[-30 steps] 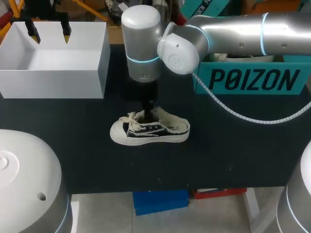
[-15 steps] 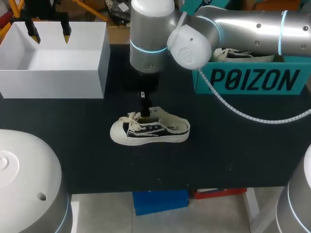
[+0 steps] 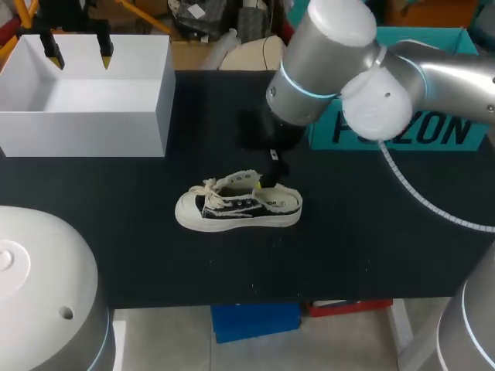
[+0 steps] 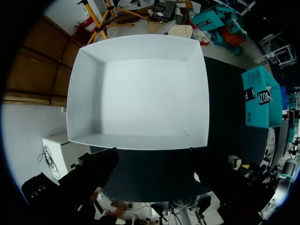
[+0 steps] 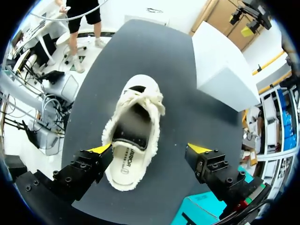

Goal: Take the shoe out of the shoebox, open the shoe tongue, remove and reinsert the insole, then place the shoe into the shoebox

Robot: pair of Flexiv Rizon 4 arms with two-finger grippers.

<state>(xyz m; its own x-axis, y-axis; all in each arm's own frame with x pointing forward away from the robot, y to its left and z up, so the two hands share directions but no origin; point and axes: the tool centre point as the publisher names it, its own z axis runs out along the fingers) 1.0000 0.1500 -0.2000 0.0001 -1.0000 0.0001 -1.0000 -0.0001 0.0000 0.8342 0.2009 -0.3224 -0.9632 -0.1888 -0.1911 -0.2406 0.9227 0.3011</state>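
Shoe [image 3: 238, 207] upright on the counter [image 3: 348, 255], outside both boxes.
Head view: the shoe sits between the white box [image 3: 85, 100] and the teal shoebox [image 3: 402, 131]; the left gripper [image 3: 77, 56] hangs spread over the white box. Left wrist view: the open white box lies ahead. Right wrist view: the right gripper [image 5: 150, 149] is spread wide, flanking the shoe's heel end, with the cream insole [image 5: 129, 133] showing inside.

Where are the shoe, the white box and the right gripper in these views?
shoe [image 3: 240, 207]: head view, on its black side panel.
white box [image 3: 85, 133]: head view, on its front wall.
right gripper [image 5: 150, 149]: right wrist view, midway between its two yellow tips.
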